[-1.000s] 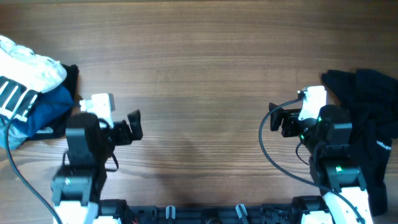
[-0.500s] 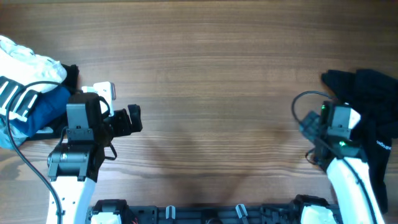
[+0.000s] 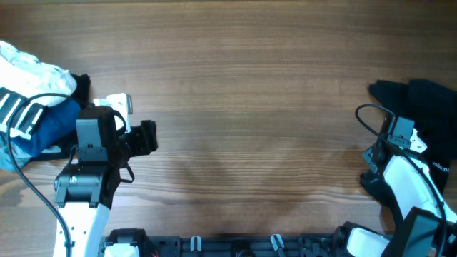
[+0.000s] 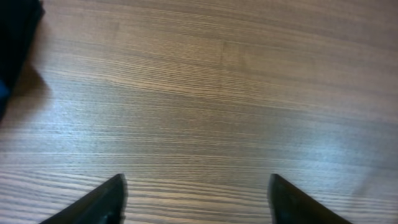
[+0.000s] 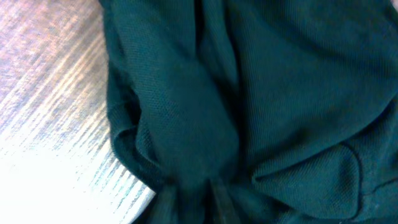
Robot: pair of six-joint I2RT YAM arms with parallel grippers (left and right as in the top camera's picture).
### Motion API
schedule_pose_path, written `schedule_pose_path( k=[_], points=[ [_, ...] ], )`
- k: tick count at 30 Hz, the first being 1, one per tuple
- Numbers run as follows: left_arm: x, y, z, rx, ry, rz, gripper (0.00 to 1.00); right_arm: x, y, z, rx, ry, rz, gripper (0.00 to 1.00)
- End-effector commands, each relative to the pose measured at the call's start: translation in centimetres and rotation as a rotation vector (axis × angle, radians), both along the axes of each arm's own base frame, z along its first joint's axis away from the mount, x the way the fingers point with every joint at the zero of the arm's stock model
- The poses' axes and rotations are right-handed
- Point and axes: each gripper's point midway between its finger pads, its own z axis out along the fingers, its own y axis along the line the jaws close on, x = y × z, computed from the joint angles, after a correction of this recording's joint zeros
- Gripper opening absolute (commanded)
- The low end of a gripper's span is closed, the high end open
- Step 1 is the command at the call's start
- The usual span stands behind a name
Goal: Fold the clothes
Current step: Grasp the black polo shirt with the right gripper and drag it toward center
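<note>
Black soft-fabric short-sleeved T-shirt (image 3: 428, 114), crumpled at three o'clock on the desk (image 3: 250, 86): right pincer (image 5: 189, 199) pinched closed on a fold, best lifted slowly toward centre; left pincer (image 4: 196, 199) gaping, empty.

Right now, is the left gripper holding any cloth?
No, the left gripper stands open over the table, nothing between its fingers.

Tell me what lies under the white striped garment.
A blue garment shows beneath the white striped garment, with black fabric at its edge. Anything deeper is covered.

T-shirt (image 3: 430, 107) right, garments (image 3: 34, 96) left — table (image 3: 243, 86) between
</note>
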Motion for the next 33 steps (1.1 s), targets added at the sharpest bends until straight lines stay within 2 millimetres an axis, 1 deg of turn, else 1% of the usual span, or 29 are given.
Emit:
schedule_pose_path(
  k=[1,3,5,6,7,9,10,11,12,13,14,15,16,18,20,22,23,24,25,26,27,29,31,33],
  points=[
    [0.3,-0.2,0.7,-0.002,-0.019,-0.007,0.63,0.2,-0.6,0.4,-0.022,0.007,-0.006,0.04],
    [0.3,-0.2,0.7,-0.002,-0.020,-0.007,0.63,0.1,-0.5,0.4,-0.017,0.010,0.000,0.04],
    [0.4,-0.2,0.7,-0.002,-0.023,-0.007,0.62,0.9,0.2,0.6,0.014,0.000,0.072,0.04],
    [0.5,-0.2,0.8,-0.002,-0.027,-0.007,0.62,1.8,0.7,1.1,0.043,-0.026,0.122,0.04],
    [0.6,-0.2,0.9,-0.003,-0.032,-0.007,0.62,3.7,2.0,2.3,0.105,-0.086,0.226,0.04],
    [0.8,-0.2,1.1,-0.003,-0.047,-0.007,0.62,6.8,4.0,5.7,0.180,-0.214,0.370,0.04],
    [1.0,-0.2,1.3,-0.003,-0.055,-0.007,0.62,8.8,5.5,8.8,0.202,-0.307,0.482,0.04],
    [1.1,-0.2,1.4,-0.003,-0.062,-0.007,0.62,10.2,6.8,11.4,0.211,-0.379,0.569,0.04],
    [1.2,-0.2,1.5,-0.003,-0.069,-0.007,0.62,11.5,8.9,14.4,0.224,-0.459,0.679,0.04],
    [1.3,-0.2,1.6,-0.003,-0.074,-0.007,0.63,12.2,10.8,16.8,0.230,-0.519,0.760,0.04],
    [1.3,-0.2,1.6,-0.003,-0.077,-0.007,0.63,12.5,12.4,18.1,0.233,-0.548,0.812,0.04],
    [1.4,-0.2,1.7,-0.003,-0.080,-0.007,0.63,12.5,13.9,18.7,0.239,-0.562,0.860,0.04],
    [1.4,-0.2,1.7,-0.003,-0.082,-0.007,0.64,12.4,15.8,18.7,0.258,-0.555,0.913,0.04],
    [1.4,-0.2,1.7,-0.003,-0.082,-0.007,0.67,11.7,19.3,17.5,0.315,-0.495,1.004,0.04],
    [1.5,-0.2,1.8,-0.003,-0.084,-0.007,0.68,11.7,21.7,16.3,0.350,-0.453,1.066,0.04],
    [1.6,-0.2,1.9,-0.004,-0.091,-0.007,0.74,12.5,24.1,15.0,0.374,-0.431,1.128,0.04],
    [1.7,-0.2,2.0,-0.004,-0.096,-0.007,0.79,13.1,24.9,14.5,0.379,-0.434,1.147,0.04],
    [1.7,-0.2,2.0,-0.004,-0.099,-0.007,0.84,13.7,25.6,14.1,0.380,-0.441,1.167,0.08],
    [1.7,-0.2,2.1,-0.004,-0.100,-0.007,0.87,14.4,26.4,13.9,0.378,-0.452,1.185,0.16],
    [1.8,-0.2,2.1,-0.004,-0.102,-0.007,0.96,15.0,27.0,13.7,0.375,-0.465,1.201,0.20],
    [1.8,-0.2,2.1,-0.004,-0.103,-0.007,1.00,15.4,27.4,13.7,0.370,-0.481,1.213,0.23],
    [1.8,-0.2,2.1,-0.004,-0.103,-0.007,1.00,16.0,27.7,14.2,0.365,-0.510,1.213,0.38],
    [1.8,-0.2,2.1,-0.004,-0.102,-0.007,1.00,16.2,27.1,14.7,0.352,-0.523,1.151,0.40],
    [1.8,-0.2,2.1,-0.004,-0.103,-0.007,1.00,16.2,25.3,15.0,0.287,-0.514,1.057,0.44]
  ],
)
